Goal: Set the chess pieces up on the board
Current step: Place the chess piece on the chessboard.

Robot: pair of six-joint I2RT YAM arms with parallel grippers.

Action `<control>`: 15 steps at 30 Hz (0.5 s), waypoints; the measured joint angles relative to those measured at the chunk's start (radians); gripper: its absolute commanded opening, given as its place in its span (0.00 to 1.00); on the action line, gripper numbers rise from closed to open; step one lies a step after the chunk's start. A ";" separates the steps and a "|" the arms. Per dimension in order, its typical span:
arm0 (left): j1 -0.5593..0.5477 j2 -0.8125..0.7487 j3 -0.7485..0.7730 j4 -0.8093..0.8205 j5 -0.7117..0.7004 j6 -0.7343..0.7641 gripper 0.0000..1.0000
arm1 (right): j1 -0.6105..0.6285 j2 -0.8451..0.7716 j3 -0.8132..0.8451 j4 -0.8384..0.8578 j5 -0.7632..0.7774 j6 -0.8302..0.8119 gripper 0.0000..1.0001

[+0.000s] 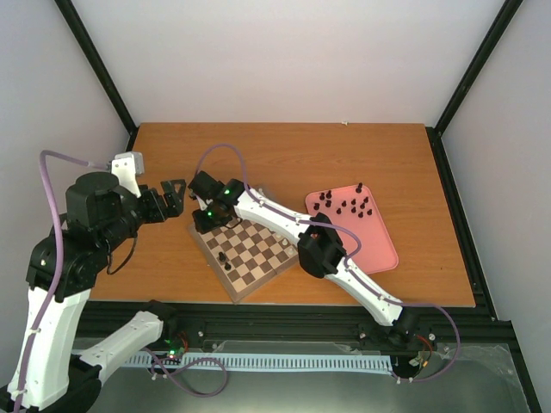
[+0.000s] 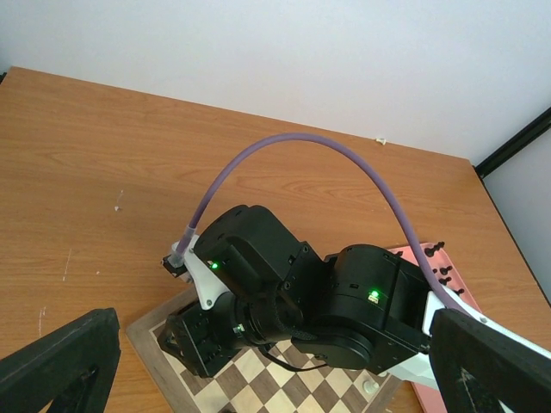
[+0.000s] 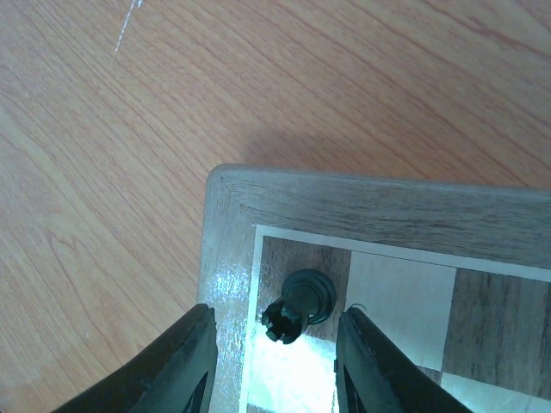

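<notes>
Right gripper (image 3: 275, 366): parted a moderate way, lowered over the far-left corner of the board (image 3: 362, 202), one finger to each side of a black rook (image 3: 297, 305). Clear gap to the rook on the left finger's side; much closer on the other side, contact there impossible to tell. Rook's base on the dark corner square, just inside the brown border, notched top leaning toward the camera. In the overhead view, gripper mostly hidden under its own wrist, arm stretched diagonally across the board from the near right.

Left gripper (image 1: 175, 193): spread wide, holding nothing, poised in the air above the wooden table (image 1: 362, 155), just left of the board's far corner. From its own camera, fingers (image 2: 52, 374) at the two bottom corners of the frame, the other arm's black wrist between them.

Elsewhere on the board: two more black pieces (image 1: 225, 258) upright near the left edge, plus a small pale piece (image 2: 370, 387) close beside the right arm. Remaining black chess pieces (image 1: 344, 205) clustered on the far half of a pink tray (image 1: 379, 249), lying on the table just right of the board.
</notes>
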 measured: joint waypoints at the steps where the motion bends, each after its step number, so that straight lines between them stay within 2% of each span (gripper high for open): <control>1: 0.000 0.000 -0.002 0.000 0.000 0.000 1.00 | 0.000 0.000 0.000 0.000 0.000 -0.002 0.40; 15: 0.000 0.000 -0.002 0.000 -0.001 0.001 1.00 | 0.000 0.000 0.000 0.001 -0.048 -0.006 0.39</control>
